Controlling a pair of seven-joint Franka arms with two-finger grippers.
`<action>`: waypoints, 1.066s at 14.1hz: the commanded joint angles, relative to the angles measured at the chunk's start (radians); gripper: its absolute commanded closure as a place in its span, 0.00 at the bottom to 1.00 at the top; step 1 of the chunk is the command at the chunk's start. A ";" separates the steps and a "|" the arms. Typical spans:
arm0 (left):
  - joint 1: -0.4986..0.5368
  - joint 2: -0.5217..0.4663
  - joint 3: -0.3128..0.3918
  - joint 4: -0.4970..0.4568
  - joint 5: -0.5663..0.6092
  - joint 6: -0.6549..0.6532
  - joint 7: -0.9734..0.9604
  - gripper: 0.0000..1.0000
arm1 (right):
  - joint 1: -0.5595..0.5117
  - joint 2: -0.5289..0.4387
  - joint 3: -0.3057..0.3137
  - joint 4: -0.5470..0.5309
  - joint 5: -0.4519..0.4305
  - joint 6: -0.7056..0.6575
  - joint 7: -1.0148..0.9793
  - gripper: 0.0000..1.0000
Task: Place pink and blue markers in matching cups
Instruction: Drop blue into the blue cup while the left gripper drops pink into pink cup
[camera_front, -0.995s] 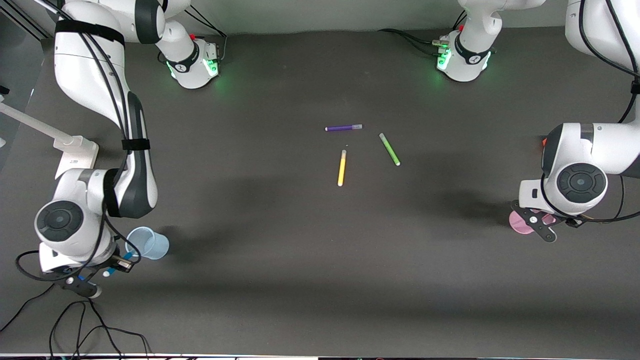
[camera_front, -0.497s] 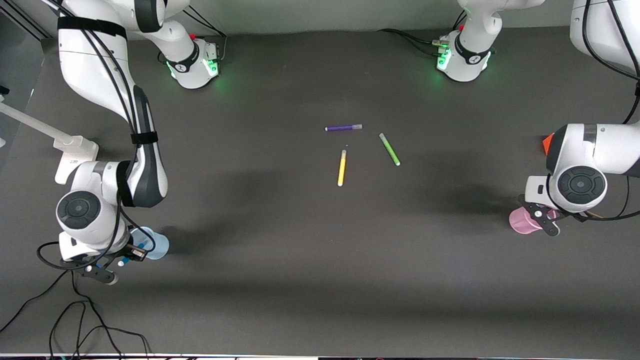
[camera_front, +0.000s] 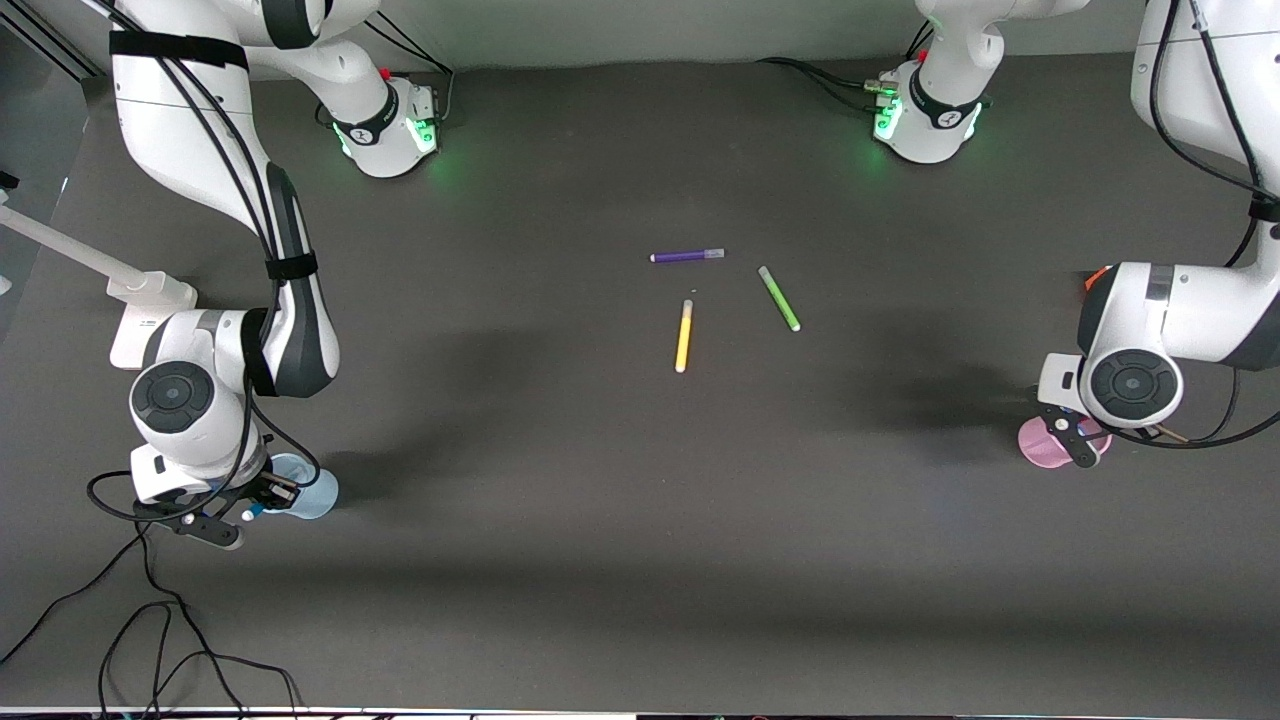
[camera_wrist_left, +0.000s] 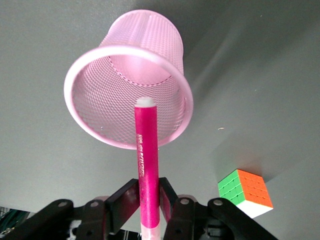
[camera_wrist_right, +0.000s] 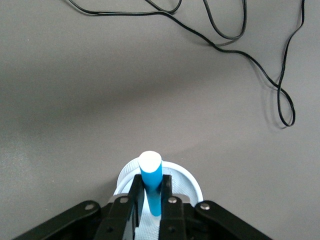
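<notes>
My left gripper (camera_wrist_left: 148, 200) is shut on the magenta-pink marker (camera_wrist_left: 148, 160). Its white end points into the open mouth of the pink mesh cup (camera_wrist_left: 125, 85). In the front view this gripper (camera_front: 1075, 440) hangs over the pink cup (camera_front: 1040, 447) at the left arm's end of the table. My right gripper (camera_wrist_right: 151, 197) is shut on the bright blue marker (camera_wrist_right: 151, 185), held over the rim of the pale blue cup (camera_wrist_right: 187, 182). In the front view that gripper (camera_front: 262, 500) is over the blue cup (camera_front: 310, 492) at the right arm's end.
Purple (camera_front: 687, 256), green (camera_front: 779, 298) and yellow (camera_front: 684, 335) markers lie mid-table. A coloured puzzle cube (camera_wrist_left: 245, 192) sits near the pink cup. Black cables (camera_wrist_right: 240, 35) trail on the table near the blue cup. A white stand (camera_front: 150, 300) is beside the right arm.
My right gripper has moved with the blue marker from beside the blue cup to over it. My left gripper has shifted with the pink marker to sit more squarely over the pink cup.
</notes>
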 joint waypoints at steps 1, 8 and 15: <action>-0.008 0.010 0.000 0.001 0.031 0.024 0.008 1.00 | 0.013 -0.034 -0.003 -0.036 -0.029 0.033 0.021 0.00; -0.024 0.045 -0.005 0.024 0.031 0.060 -0.002 0.95 | 0.008 -0.068 -0.003 0.012 -0.015 -0.041 0.028 0.00; -0.019 0.056 -0.003 0.053 0.030 0.067 -0.001 0.57 | 0.010 -0.236 0.015 0.100 0.020 -0.391 -0.068 0.00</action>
